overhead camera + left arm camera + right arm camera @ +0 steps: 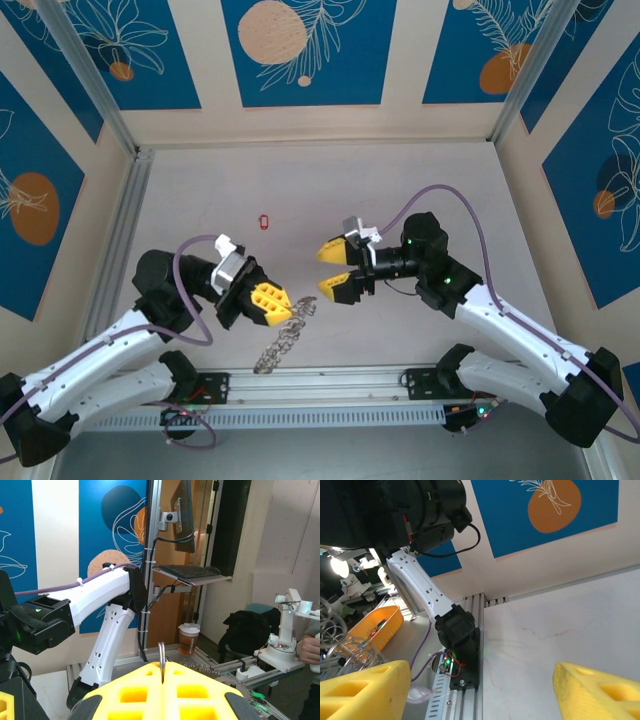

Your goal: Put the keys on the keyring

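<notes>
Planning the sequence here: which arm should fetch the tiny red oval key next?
Right: the open, empty right fingers can take the tiny red oval key; the left fingers are shut on the loop-fringed grey metal keyring.

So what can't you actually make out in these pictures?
- Red key: top view, too small to show its shape.
- Keyring: top view, its upper part hidden inside the shut left gripper; loops blur together.
- Keyring loops: right wrist view, blurred and cut off by the left edge.
</notes>
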`<state>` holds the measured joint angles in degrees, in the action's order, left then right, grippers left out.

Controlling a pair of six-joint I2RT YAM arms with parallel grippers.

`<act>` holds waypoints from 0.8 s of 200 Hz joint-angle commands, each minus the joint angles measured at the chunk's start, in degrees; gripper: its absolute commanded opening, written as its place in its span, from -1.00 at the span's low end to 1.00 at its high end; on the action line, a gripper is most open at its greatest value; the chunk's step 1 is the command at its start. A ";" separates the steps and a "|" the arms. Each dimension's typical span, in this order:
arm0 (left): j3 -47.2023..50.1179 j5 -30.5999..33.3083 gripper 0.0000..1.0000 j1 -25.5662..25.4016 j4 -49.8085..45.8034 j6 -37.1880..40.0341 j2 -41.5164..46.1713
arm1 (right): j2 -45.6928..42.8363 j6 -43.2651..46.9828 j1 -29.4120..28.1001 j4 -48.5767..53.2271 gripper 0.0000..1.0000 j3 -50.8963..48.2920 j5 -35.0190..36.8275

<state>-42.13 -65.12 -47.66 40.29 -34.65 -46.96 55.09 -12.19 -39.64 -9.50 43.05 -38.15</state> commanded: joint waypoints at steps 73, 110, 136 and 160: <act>-5.81 -4.44 -1.00 -0.46 9.88 -4.73 -4.24 | 2.30 0.04 1.81 -7.76 0.48 -2.18 -4.73; -6.29 -4.40 -1.00 -0.42 13.30 -7.12 -4.79 | 1.13 0.15 1.87 -8.34 0.46 -2.34 -3.94; -6.48 -3.98 -1.00 -0.33 15.14 -8.37 -4.98 | -1.98 -0.03 1.73 -8.66 0.40 -2.37 -1.94; -6.20 -2.81 -1.00 -0.33 17.54 -9.90 -5.49 | -6.32 0.24 1.66 -8.36 0.34 -2.50 0.72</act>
<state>-46.50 -68.64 -47.66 51.55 -42.24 -52.36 53.34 -12.23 -38.06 -16.32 40.77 -39.97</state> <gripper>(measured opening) 0.050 0.681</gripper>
